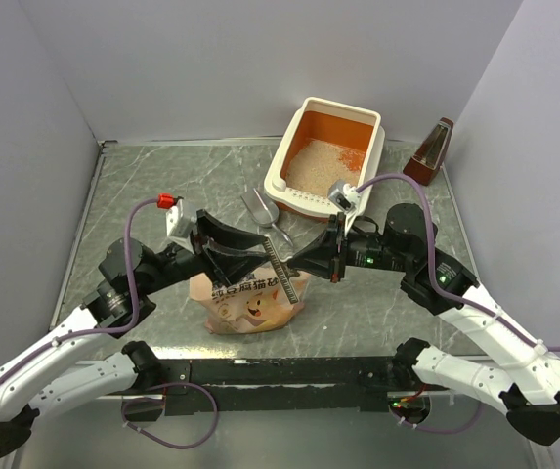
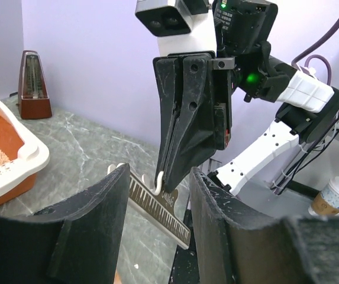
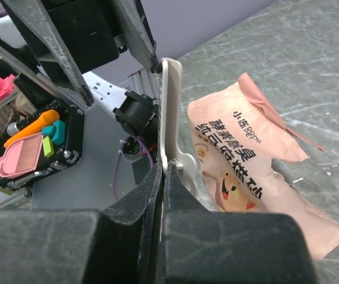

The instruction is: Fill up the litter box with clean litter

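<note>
Jaws of the right gripper are pressed together on a thin white clip, hard plastic with ruler-like marks. Those of the left gripper stand apart with the clip just beyond their tips. Below is the soft pink bag, near the table's near edge. At the far edge sits the box, cream outside and orange inside. Sandy beige litter covers part of its floor, so I judge it partly filled, with more pouring left.
</note>
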Robot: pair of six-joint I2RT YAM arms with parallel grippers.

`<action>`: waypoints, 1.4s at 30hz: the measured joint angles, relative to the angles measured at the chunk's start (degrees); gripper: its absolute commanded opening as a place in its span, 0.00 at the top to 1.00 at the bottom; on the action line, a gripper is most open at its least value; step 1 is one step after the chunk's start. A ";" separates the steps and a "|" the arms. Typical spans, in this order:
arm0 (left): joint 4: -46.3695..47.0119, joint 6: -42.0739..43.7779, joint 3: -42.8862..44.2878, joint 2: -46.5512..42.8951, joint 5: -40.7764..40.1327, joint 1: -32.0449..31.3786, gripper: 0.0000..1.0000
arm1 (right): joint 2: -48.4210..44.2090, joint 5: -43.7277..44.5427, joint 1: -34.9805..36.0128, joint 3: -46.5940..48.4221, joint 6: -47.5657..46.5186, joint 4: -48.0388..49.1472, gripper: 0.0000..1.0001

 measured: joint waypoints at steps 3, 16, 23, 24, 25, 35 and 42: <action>1.27 -0.24 -0.11 0.57 0.02 -0.07 0.50 | 0.11 0.52 0.59 0.00 -0.09 -0.02 1.00; 1.73 -0.39 -0.55 -0.61 -1.73 -0.02 0.50 | -1.46 6.34 3.10 1.62 -2.86 -3.06 1.00; 1.07 -0.22 -0.59 -2.08 -2.03 0.00 0.50 | -3.17 7.87 3.10 2.69 -3.72 -2.58 1.00; 1.07 -0.22 -0.61 -2.01 -2.03 0.00 0.50 | -3.19 7.74 3.10 2.69 -3.69 -2.36 1.00; 1.07 -0.22 -0.66 -1.97 -2.03 0.00 0.50 | -3.15 7.52 3.10 2.69 -3.61 -2.10 1.00; 1.53 -0.46 -1.49 -0.28 -1.84 0.00 0.50 | -1.42 5.81 4.17 2.67 -2.40 0.81 1.00; 2.38 -0.50 -1.49 -0.04 -1.49 0.00 0.72 | -0.81 5.29 5.01 2.67 -2.19 1.77 1.00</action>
